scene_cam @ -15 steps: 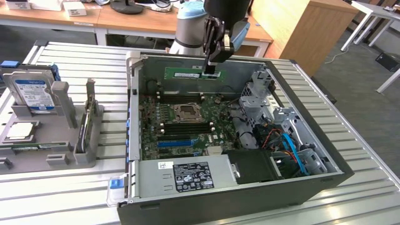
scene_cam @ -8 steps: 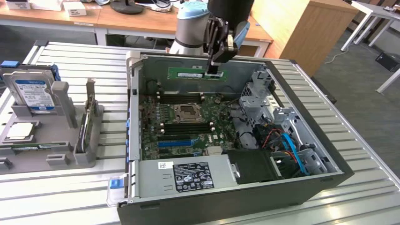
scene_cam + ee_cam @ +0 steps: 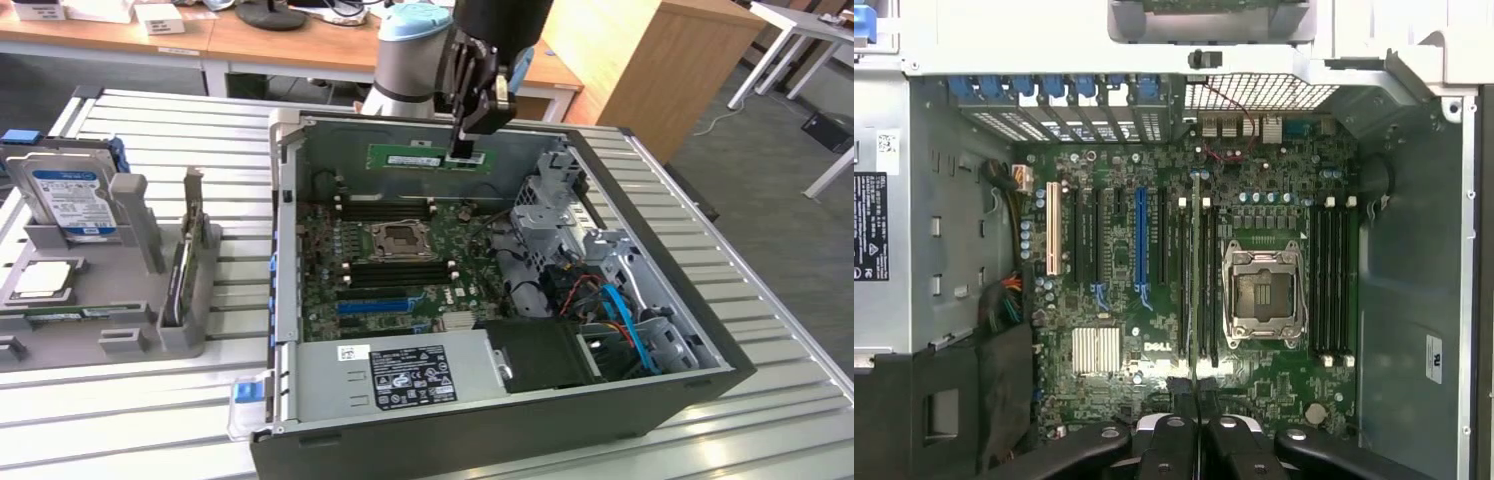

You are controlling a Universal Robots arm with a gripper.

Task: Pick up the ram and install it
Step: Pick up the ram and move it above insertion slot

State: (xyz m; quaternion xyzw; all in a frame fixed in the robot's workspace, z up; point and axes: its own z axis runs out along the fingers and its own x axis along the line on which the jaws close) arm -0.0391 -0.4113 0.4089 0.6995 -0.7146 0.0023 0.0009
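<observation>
Wrist view: my gripper (image 3: 1195, 425) is clamped shut on the ram (image 3: 1195, 290). It sticks straight out from the jaws, edge-on, with its long axis parallel to the black memory slots (image 3: 1211, 290) down on the board, not touching them yet.

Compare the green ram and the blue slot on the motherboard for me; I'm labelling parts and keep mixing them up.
Colour: the ram is green with a white label; the blue slot is plain blue. Place: the ram hangs above the motherboard, clamped in the gripper's jaws; the blue slot sits fixed on it. Both are long and narrow.
</observation>
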